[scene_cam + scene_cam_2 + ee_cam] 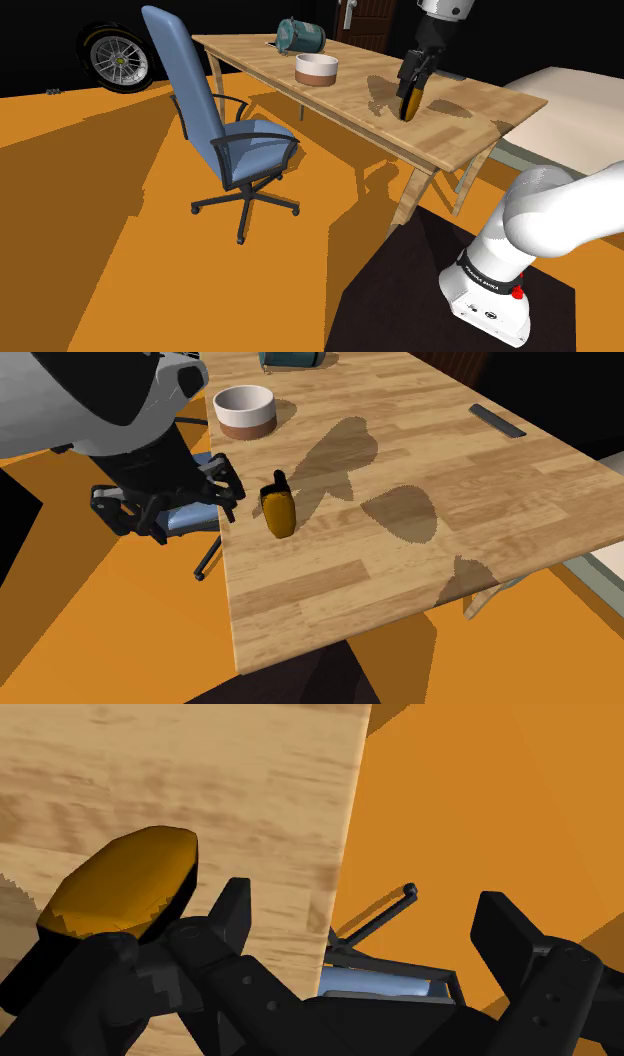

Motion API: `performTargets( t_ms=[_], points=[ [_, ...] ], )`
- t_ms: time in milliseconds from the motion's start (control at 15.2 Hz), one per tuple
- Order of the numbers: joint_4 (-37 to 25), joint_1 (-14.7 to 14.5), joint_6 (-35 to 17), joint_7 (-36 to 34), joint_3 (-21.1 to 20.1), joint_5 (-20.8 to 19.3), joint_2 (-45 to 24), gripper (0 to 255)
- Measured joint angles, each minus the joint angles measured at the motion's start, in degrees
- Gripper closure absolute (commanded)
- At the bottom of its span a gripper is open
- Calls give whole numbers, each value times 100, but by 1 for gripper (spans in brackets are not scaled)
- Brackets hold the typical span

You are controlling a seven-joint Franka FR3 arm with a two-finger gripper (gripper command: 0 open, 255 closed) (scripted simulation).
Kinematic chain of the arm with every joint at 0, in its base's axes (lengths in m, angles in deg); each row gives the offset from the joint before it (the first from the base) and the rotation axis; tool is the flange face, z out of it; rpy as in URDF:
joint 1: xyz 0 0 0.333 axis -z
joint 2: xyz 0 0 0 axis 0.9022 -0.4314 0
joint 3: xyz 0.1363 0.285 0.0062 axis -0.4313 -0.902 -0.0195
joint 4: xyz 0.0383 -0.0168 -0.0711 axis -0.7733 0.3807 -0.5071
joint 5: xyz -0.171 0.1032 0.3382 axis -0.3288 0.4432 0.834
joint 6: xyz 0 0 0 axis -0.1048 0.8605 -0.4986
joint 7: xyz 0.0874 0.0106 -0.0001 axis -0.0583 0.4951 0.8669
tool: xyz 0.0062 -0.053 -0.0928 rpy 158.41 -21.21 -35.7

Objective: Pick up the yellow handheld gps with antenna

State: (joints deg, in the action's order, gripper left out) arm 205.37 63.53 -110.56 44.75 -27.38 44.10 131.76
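Note:
The yellow handheld gps stands on the wooden table, its black stub antenna pointing up, close to the table's edge on the chair side. In the shoulder view the gps sits just under my hand. My black gripper is open and hangs beside the gps, over the table's edge. In the wrist view the gps lies outside one of the fingers, not between them. The gap of the gripper frames the table's edge and the orange floor.
A white and brown bowl and a teal pot lying on its side are farther along the table. A flat black object lies near the far edge. A blue office chair stands beside the table, with a tyre behind it.

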Motion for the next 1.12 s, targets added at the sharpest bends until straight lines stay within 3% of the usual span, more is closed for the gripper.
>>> performTargets(
  t_ms=[132,264,792,1122],
  points=[
    [-166,11,138,75,102,37,-120,0],
    [-716,45,613,327,442,167,-547,0],
    [-3676,261,3081,1674,2128,1029,-3197,0],
    [-3652,332,3096,1886,2286,1115,-3483,0]
  ],
)
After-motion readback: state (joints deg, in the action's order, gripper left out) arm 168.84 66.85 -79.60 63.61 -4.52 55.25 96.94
